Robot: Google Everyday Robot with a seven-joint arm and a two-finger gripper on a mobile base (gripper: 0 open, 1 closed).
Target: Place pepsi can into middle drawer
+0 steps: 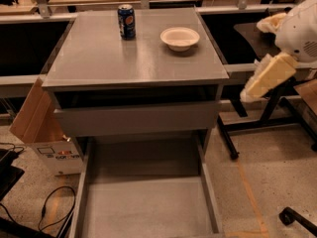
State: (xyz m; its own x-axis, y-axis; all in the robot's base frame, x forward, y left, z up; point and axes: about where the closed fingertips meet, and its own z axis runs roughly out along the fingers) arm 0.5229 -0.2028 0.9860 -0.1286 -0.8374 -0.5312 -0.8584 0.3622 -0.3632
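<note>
The pepsi can (126, 21), dark blue with a silver top, stands upright at the back left of the grey cabinet top (99, 63). The middle drawer (143, 205) is pulled far out at the bottom of the view, showing its bare flat floor and thin side walls. My gripper (251, 89), cream-coloured on a white arm, hangs in the air to the right of the cabinet, well above its top edge. It is far from the can and holds nothing that I can see.
A white bowl (180, 37) sits on the cabinet top right of the can. The upper drawer's grey front panel (136, 119) stands slightly out. A cardboard box (42, 133) and cables (49, 212) lie at the left. A black stand (262, 118) is at the right.
</note>
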